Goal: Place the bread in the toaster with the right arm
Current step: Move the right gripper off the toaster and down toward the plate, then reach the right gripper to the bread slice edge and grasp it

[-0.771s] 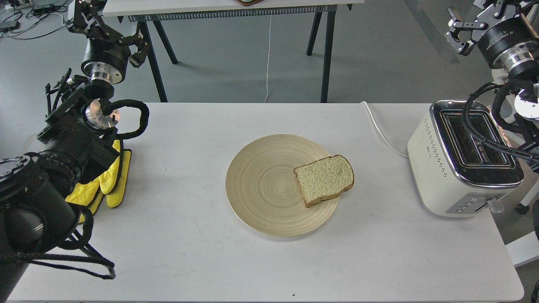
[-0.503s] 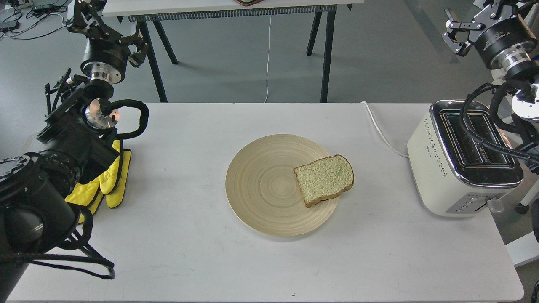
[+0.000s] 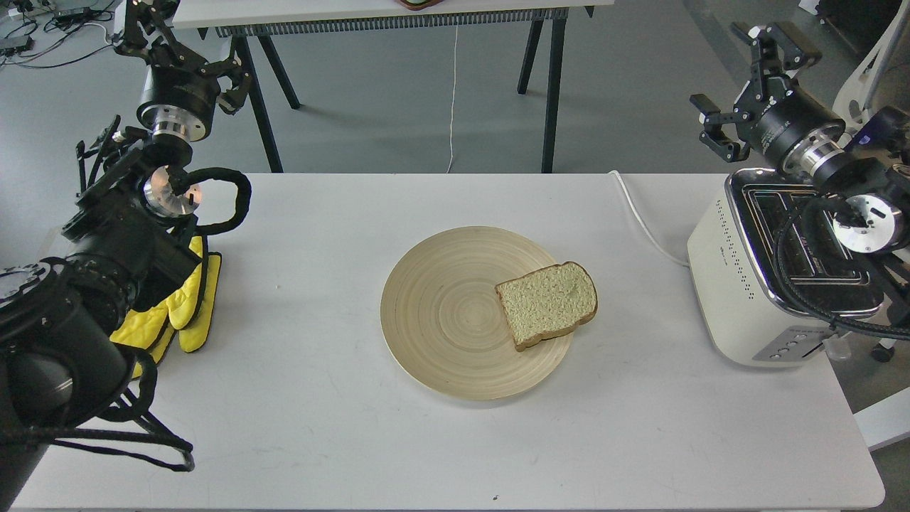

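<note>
Bread (image 3: 547,304): lay on plate (image 3: 444,313), mid-desk (image 3: 320,427). Toaster (image 3: 771,274): right edge. Right hand (image 3: 743,89): fingers spread, empty, above toaster's far end. Left hand (image 3: 181,53): raised beyond far-left corner, state unclear.

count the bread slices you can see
1: the bread lies flat on the right edge of the wooden plate, overhanging its rim. None shows in the toaster slots.
</note>
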You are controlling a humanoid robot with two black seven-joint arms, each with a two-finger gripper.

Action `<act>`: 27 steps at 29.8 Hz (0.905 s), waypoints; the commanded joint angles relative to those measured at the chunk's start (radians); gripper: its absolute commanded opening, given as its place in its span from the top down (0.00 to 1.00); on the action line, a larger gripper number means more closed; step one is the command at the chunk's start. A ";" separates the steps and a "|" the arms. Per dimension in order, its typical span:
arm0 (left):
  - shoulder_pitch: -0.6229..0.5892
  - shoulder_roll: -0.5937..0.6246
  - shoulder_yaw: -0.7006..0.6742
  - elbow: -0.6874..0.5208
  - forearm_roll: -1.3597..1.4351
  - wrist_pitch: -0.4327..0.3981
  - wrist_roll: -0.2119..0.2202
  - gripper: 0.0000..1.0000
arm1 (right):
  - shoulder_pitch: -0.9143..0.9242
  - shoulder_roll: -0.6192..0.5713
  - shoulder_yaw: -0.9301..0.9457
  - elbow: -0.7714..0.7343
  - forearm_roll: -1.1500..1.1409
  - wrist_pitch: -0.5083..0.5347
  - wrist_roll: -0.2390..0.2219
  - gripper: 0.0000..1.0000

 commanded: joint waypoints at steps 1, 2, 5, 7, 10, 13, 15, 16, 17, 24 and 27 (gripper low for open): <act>0.000 0.000 0.000 -0.001 0.000 0.000 0.000 0.00 | -0.081 -0.054 -0.021 0.146 -0.123 -0.096 0.005 0.01; 0.000 0.000 0.000 -0.001 0.000 0.000 0.000 0.00 | -0.111 -0.060 -0.021 0.185 -0.178 -0.128 0.005 0.01; 0.000 0.000 0.000 -0.001 0.000 0.000 0.000 0.00 | -0.193 -0.064 -0.026 0.262 -0.394 -0.237 0.003 0.01; 0.000 0.000 0.000 0.001 0.000 0.000 0.000 0.00 | -0.236 -0.054 -0.026 0.288 -0.518 -0.292 -0.003 0.01; 0.000 0.000 0.000 -0.001 0.000 0.000 0.000 0.00 | -0.292 -0.040 -0.029 0.307 -0.646 -0.337 -0.009 0.01; 0.000 -0.002 0.000 -0.001 0.000 0.000 0.000 0.00 | -0.311 -0.023 -0.087 0.298 -0.701 -0.355 -0.007 0.02; 0.000 -0.002 0.000 0.001 0.000 0.000 0.002 0.00 | -0.309 -0.018 -0.143 0.287 -0.721 -0.380 -0.006 0.05; 0.000 -0.002 0.000 -0.001 0.000 0.000 0.002 0.00 | -0.306 -0.009 -0.171 0.278 -0.724 -0.392 -0.006 0.06; 0.000 -0.002 0.000 -0.001 0.000 0.000 0.002 0.00 | -0.303 0.003 -0.188 0.272 -0.726 -0.400 -0.006 0.07; 0.000 -0.003 0.000 0.001 0.000 0.000 0.000 0.00 | -0.294 0.112 -0.263 0.154 -0.726 -0.408 -0.007 0.21; 0.000 -0.003 0.000 0.001 0.000 0.000 0.000 0.00 | -0.294 0.132 -0.283 0.135 -0.727 -0.408 -0.007 0.25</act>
